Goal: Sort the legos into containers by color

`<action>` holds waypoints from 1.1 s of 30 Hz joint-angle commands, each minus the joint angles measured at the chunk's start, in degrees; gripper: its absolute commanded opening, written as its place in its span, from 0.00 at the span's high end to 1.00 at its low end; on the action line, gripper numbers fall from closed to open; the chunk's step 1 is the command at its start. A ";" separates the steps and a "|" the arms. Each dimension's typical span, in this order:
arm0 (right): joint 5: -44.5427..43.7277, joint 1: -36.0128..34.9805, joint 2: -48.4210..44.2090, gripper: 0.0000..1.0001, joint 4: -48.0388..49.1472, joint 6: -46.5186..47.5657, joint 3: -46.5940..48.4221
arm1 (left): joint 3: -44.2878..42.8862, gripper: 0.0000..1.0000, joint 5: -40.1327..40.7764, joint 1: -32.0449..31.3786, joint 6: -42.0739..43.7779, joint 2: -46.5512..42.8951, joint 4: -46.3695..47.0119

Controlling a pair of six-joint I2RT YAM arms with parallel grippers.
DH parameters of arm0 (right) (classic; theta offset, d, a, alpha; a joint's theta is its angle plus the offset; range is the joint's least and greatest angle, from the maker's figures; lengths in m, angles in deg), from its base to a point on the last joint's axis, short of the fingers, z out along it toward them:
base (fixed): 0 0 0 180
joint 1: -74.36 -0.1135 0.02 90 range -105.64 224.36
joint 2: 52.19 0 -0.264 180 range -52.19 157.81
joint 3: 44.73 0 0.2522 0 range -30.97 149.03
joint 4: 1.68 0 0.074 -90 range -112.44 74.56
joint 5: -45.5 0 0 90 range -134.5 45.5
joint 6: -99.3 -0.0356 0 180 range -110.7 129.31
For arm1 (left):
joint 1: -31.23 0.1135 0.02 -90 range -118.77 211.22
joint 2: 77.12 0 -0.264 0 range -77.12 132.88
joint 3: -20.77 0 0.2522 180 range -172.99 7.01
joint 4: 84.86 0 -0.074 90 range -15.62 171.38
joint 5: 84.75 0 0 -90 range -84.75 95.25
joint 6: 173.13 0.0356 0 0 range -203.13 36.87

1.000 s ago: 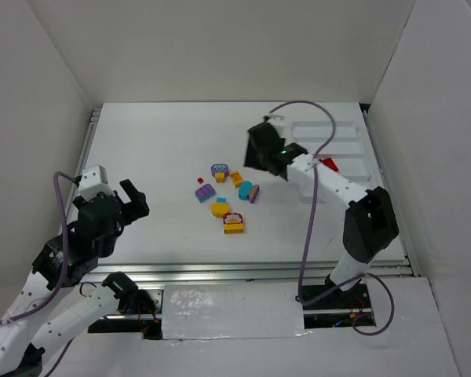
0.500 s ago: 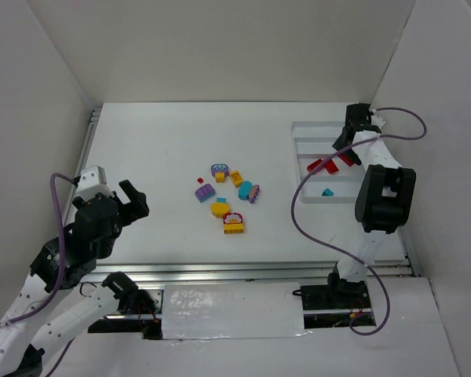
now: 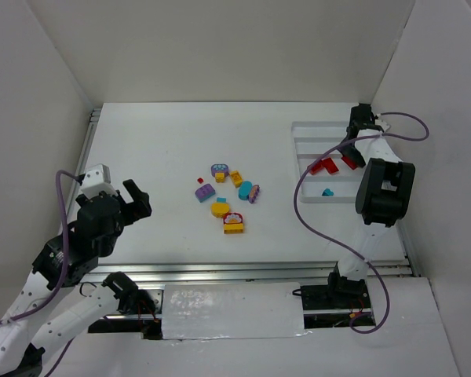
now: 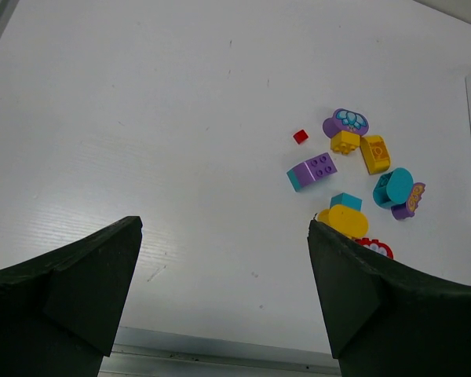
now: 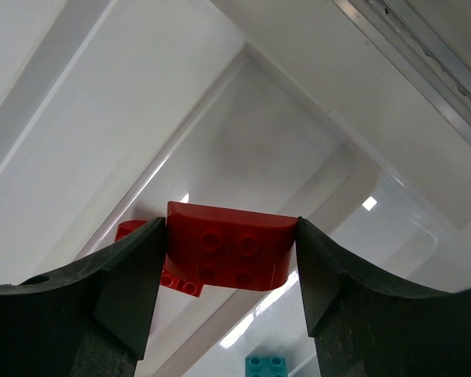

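Note:
My right gripper [image 3: 351, 155] is over the far end of the white tray [image 3: 306, 128], shut on a red rounded brick [image 5: 228, 247] held just above a compartment. A second red brick [image 3: 323, 166] lies in that compartment, partly hidden behind the held one in the right wrist view [image 5: 132, 229]. A teal brick [image 3: 327, 192] lies in the neighbouring compartment and also shows in the right wrist view [image 5: 265, 366]. Loose legos sit mid-table: purple [image 3: 219, 170], orange [image 3: 236, 178], teal [image 3: 245, 189], yellow [image 3: 220, 209]. My left gripper [image 3: 133, 200] is open and empty at the left.
In the left wrist view the pile lies ahead and to the right: a tiny red piece [image 4: 301, 136], a purple-teal block [image 4: 312, 170], a yellow round brick [image 4: 345, 220]. White walls close the table on three sides. A metal rail [image 3: 243, 271] runs along the near edge.
My right arm swung from beside the pile to the tray with the red brick, then settled slightly lower over the compartment. The left arm barely moved.

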 commanded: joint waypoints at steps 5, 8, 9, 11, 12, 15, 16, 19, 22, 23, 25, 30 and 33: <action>-0.66 -0.22 -1.76 0.25 -0.21 -0.81 2.88 | -0.38 0.01 -0.67 0.22 1.54 0.47 2.39; -0.83 -0.48 -2.37 0.16 -1.00 -0.64 3.76 | -0.38 0.00 -0.67 0.13 1.45 0.64 2.47; -0.75 -0.39 -2.55 0.01 -1.18 -0.64 4.02 | -0.38 0.00 -0.67 0.22 1.45 0.73 2.56; -0.48 -0.57 -2.64 0.00 -1.79 -0.55 4.55 | -0.38 0.00 -0.67 0.22 1.54 0.82 2.56; -0.39 -0.66 -2.73 0.00 -2.40 -0.55 4.99 | -0.30 0.00 -0.67 0.22 1.54 0.82 2.48; -0.40 -2.67 -4.83 0.00 -2.41 -0.55 4.47 | -0.38 0.01 -0.75 0.22 1.54 1.26 2.74; 1.09 -3.81 -7.01 0.00 -2.06 0.06 3.42 | -0.38 0.01 -0.75 0.22 1.63 1.61 2.74; 4.17 -10.57 -11.93 0.00 -1.53 2.61 1.04 | -0.47 0.00 -0.93 0.48 1.72 2.22 2.65; 1.56 -22.51 -16.33 0.00 -2.32 2.35 -2.29 | -0.30 0.00 -1.45 1.27 1.98 2.66 3.00; 0.15 -25.41 -17.39 0.00 -2.15 1.31 -3.44 | -0.30 0.01 -1.72 1.62 2.15 2.67 3.18; -2.66 -33.33 -19.68 0.01 -0.92 -1.85 -7.39 | -0.21 0.00 -2.42 1.89 2.42 2.93 3.53; -3.03 -46.16 -18.04 0.00 2.42 -9.06 -12.06 | -0.12 0.00 -3.91 2.94 2.86 3.46 4.23; -4.70 -49.25 -12.77 0.00 0.58 -13.37 -9.52 | -0.12 0.01 -4.36 3.30 2.95 3.37 4.15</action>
